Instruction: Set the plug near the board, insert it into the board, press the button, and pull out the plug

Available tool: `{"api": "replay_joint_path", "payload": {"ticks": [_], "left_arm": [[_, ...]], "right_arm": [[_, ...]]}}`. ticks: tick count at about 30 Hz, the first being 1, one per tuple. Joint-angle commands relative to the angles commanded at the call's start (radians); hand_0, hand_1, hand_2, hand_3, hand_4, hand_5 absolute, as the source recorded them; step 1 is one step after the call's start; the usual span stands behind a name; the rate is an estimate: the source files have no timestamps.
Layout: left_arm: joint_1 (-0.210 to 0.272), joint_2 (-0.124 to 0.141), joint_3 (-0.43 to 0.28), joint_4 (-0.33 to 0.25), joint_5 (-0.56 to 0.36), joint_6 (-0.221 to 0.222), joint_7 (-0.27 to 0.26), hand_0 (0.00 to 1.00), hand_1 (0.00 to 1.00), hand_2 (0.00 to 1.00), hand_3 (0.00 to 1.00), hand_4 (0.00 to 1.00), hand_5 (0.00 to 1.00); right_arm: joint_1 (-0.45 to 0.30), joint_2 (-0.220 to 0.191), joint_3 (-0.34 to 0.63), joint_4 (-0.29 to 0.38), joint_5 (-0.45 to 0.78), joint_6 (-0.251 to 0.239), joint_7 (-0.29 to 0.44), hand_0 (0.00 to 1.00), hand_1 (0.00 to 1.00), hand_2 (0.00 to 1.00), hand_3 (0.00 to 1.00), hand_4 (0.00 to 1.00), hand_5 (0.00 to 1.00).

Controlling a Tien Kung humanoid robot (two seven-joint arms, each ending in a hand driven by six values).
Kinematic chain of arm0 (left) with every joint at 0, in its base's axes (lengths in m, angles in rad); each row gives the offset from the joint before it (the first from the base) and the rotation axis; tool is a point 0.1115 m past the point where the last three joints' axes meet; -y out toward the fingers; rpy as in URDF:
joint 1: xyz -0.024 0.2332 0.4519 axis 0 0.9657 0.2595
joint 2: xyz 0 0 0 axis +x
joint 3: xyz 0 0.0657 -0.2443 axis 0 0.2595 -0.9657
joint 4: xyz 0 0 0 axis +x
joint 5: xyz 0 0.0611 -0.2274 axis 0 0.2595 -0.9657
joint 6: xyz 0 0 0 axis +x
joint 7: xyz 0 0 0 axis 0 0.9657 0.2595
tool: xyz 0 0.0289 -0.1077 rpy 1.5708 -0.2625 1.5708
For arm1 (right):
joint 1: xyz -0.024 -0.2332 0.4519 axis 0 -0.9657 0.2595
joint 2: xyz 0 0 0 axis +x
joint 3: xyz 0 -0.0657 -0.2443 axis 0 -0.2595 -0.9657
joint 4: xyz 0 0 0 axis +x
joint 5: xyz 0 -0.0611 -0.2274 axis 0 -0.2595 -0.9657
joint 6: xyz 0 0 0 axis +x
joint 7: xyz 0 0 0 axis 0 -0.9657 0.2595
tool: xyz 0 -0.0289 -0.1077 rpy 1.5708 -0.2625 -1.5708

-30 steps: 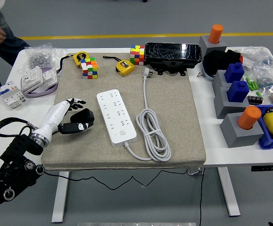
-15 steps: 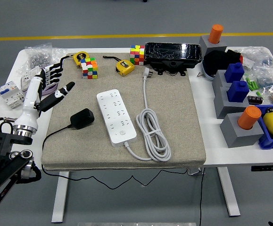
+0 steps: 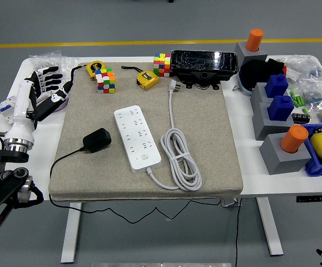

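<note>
A black plug (image 3: 97, 139) lies on the grey mat (image 3: 216, 139), its thin black cord trailing off the mat's left front edge. Just to its right the white power board (image 3: 137, 137) lies at an angle, with its round button (image 3: 144, 157) near the front end. The plug and the board are apart. My left hand (image 3: 48, 89) is raised over the table's left edge, well to the left of and behind the plug. Its fingers (image 3: 46, 73) are spread and hold nothing. The right hand is out of view but for its fingertips.
The board's white cable (image 3: 178, 158) coils to its right, ending in a plug head (image 3: 173, 86) at the back. Two colour cubes (image 3: 105, 80), two yellow tape measures (image 3: 147, 80) and a black box (image 3: 204, 64) line the mat's rear. Grey and blue blocks (image 3: 280, 108) crowd the right side.
My left hand let go of the black plug, then rose and drew back to the left, off the mat. The plug stays where it was set. The person at the far left has gone.
</note>
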Motion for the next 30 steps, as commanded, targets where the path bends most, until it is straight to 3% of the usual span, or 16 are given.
{"api": "replay_joint_path", "payload": {"ticks": [17, 30], "left_arm": [[-0.028, 0.021, 0.001, -0.024, 0.032, -0.015, 0.014, 0.559, 0.632, 0.655, 0.739, 0.883, 0.515], [0.003, 0.020, 0.000, -0.043, 0.050, -0.022, 0.028, 0.563, 0.631, 0.656, 0.749, 0.871, 0.556]], "right_arm": [[0.052, -0.013, -0.053, -0.006, 0.012, 0.000, 0.002, 0.580, 0.671, 0.683, 0.616, 0.981, 0.518], [0.025, -0.008, -0.032, -0.005, 0.001, -0.002, 0.003, 0.579, 0.670, 0.683, 0.616, 0.979, 0.518]]}}
